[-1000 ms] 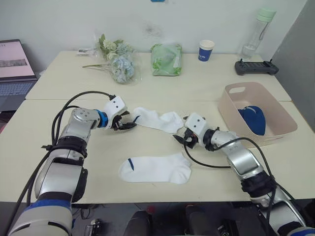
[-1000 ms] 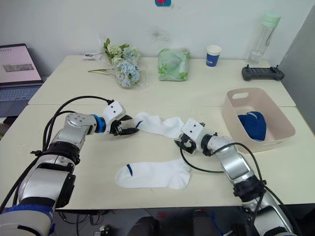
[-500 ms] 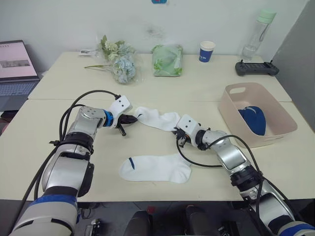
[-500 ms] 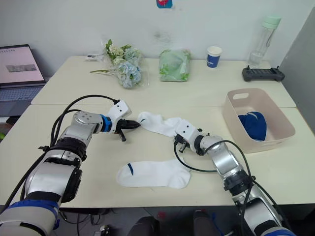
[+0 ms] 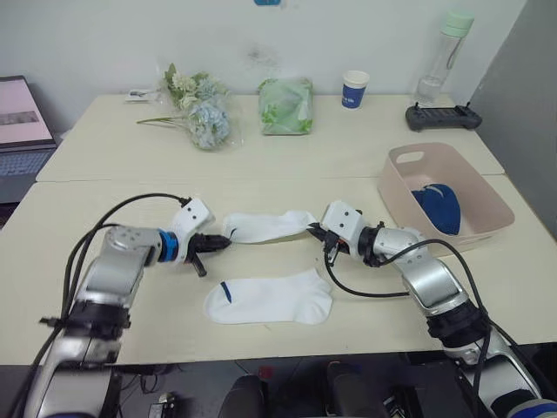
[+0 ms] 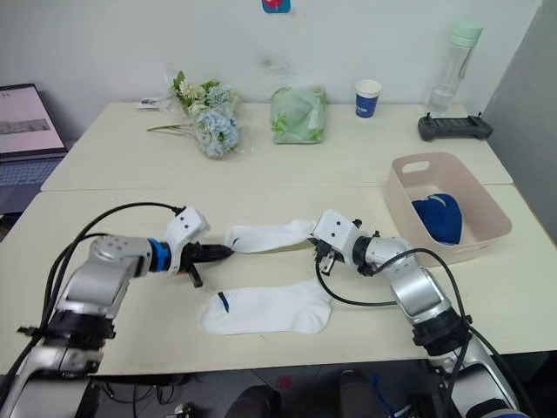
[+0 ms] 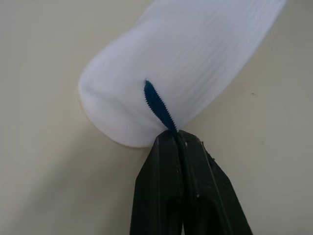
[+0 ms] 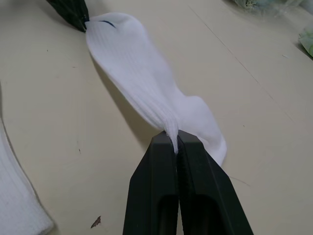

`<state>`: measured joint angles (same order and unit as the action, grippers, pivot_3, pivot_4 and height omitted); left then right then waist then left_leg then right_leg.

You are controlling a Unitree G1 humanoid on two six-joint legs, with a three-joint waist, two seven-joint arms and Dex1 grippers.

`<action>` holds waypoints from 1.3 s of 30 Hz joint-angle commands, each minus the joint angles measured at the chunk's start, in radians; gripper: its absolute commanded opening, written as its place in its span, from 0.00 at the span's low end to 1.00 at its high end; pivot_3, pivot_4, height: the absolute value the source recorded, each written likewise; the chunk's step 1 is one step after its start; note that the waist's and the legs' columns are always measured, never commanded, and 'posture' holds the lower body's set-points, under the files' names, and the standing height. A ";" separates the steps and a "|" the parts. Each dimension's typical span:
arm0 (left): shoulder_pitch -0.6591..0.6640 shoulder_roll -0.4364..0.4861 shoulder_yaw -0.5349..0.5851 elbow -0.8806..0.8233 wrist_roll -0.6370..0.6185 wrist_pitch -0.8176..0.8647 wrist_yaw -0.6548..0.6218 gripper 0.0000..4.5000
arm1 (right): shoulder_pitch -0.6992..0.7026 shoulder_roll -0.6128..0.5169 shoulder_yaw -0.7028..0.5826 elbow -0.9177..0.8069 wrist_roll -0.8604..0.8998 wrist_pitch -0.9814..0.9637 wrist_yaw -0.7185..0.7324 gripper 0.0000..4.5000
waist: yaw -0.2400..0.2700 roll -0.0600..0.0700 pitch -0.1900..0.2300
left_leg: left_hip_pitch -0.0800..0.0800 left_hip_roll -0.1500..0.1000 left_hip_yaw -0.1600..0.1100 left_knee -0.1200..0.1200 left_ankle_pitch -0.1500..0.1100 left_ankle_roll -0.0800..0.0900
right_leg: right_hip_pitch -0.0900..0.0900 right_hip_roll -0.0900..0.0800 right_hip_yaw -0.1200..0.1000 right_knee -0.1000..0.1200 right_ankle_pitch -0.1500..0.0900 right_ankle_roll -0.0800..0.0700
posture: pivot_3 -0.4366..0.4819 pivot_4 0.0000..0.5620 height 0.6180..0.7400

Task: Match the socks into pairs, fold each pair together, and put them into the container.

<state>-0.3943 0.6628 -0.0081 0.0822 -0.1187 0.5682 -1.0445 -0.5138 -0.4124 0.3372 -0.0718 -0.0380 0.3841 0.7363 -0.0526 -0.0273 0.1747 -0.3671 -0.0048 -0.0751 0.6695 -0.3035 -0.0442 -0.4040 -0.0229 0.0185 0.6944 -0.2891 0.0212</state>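
A white sock (image 5: 265, 226) is stretched between my two grippers near the middle of the table. My left gripper (image 5: 219, 241) is shut on its toe end, right at the small dark mark (image 7: 159, 103). My right gripper (image 5: 315, 230) is shut on the cuff end (image 8: 195, 117). A second white sock (image 5: 270, 298) with a dark toe mark lies flat just in front of them. The pale pink container (image 5: 396, 187) stands at the right. A folded navy bundle (image 5: 435, 207) lies inside it.
Along the table's far side are a bunch of flowers (image 5: 198, 113), a green bag (image 5: 285, 106), a blue-and-white paper cup (image 5: 353, 88), a bottle (image 5: 439, 57) and a black controller (image 5: 442, 117). A laptop (image 5: 22, 117) sits at the far left.
Both grippers have closed on the ends of the upper white sock, which is now pulled out straight between them. The camera view has also shifted a little.
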 commanded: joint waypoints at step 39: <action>-0.288 0.090 -0.201 0.486 0.099 -0.840 -0.307 0.00 | 0.014 -0.006 -0.069 -0.150 0.113 0.124 0.057 0.00 | 0.019 0.001 0.000 | 0.000 -0.001 0.002 0.000 0.000 0.000 | 0.000 0.002 -0.002 0.000 0.000 0.000 | 0.48 0.27 1.00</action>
<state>-0.6844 0.7308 -0.2382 0.6249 0.0317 -0.3321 -1.3042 -0.4966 -0.4146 0.3131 -0.1605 0.0322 0.4764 0.7787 -0.0337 -0.0267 0.1744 -0.3685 -0.0056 -0.0738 0.6697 -0.3034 -0.0438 -0.4049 -0.0206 0.0163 0.6935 -0.2892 0.0210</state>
